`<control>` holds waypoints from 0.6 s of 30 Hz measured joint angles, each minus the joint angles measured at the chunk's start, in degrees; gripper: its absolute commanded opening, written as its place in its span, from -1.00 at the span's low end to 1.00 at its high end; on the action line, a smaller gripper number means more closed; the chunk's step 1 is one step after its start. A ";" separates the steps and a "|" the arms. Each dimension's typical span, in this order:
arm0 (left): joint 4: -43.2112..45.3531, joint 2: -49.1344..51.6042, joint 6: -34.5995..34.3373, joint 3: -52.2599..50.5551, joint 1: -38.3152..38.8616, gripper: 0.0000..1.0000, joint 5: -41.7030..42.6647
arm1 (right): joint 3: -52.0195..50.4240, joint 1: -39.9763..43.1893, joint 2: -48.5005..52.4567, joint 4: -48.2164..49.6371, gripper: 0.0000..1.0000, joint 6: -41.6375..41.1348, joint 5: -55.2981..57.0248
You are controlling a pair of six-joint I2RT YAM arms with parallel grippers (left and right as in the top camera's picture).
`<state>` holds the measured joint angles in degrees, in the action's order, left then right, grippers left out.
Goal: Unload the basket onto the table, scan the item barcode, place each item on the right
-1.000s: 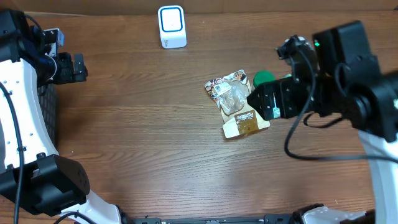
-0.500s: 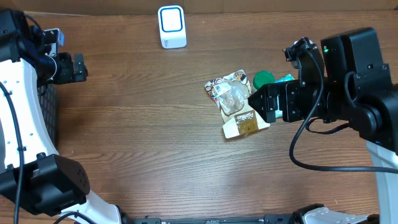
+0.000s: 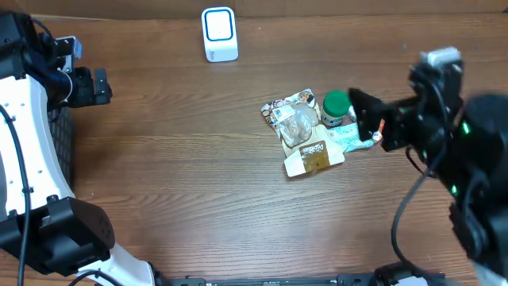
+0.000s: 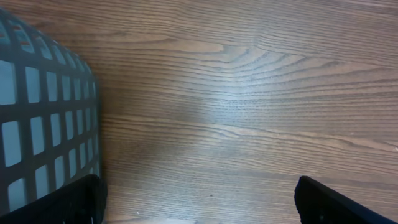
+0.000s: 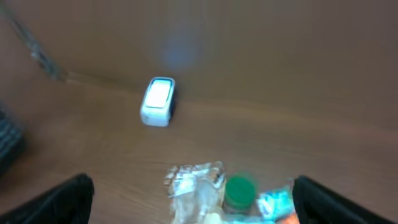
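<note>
Overhead view puts the goods right of the middle of the bench (image 3: 198, 199): a crinkled snack pouch (image 3: 302, 133) with a green-capped bottle (image 3: 336, 104) touching its right edge. The white scanner (image 3: 219, 33), its face ringed in blue, stands at the far edge, well apart from them. The right tool (image 3: 367, 119) hangs high above the bench, well away from the bottle, its 2 fingers spread wide with nothing between them. The left tool (image 4: 199, 202) is just as wide and empty, over bare wood next to a dark mesh basket (image 4: 37, 124).

The step in hand looks like the right tool's retreat from the goods. In any new pick, the fingers should straddle 1 item alone and not catch its neighbour. The bottle seems the easier grip, taken on its body below the cap, since the pouch lies flat and thin. No barcode shows in any view, so the fingers should leave the label bare, ready to be turned toward the scanner's face.

The pouch's brown lower panel carries a pale script word, too small to read. The bottle's white label is blurred. The scanner shows no legible mark.
</note>
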<state>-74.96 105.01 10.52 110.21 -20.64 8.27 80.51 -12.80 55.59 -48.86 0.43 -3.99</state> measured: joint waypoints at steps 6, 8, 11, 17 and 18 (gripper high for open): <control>-0.02 0.00 0.00 0.00 -0.02 0.99 0.04 | -25.49 4.52 -15.47 21.14 0.99 0.70 -0.55; -0.04 0.02 0.00 0.00 0.00 0.99 0.04 | -36.46 5.75 -22.27 29.53 1.00 0.83 -0.68; -0.07 0.02 0.00 0.00 -0.02 0.99 0.07 | -48.78 6.51 -30.16 40.35 1.00 0.90 -0.70; -0.07 0.02 0.00 -0.02 -0.02 0.99 0.04 | -66.93 6.75 -42.16 53.09 1.00 1.07 -0.85; -0.02 0.02 0.00 -0.02 0.00 0.99 0.07 | -69.46 6.78 -43.74 54.29 1.00 1.05 -0.96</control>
<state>-74.98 105.03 10.52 110.19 -20.64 8.34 11.05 -6.02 11.86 5.43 1.48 -4.95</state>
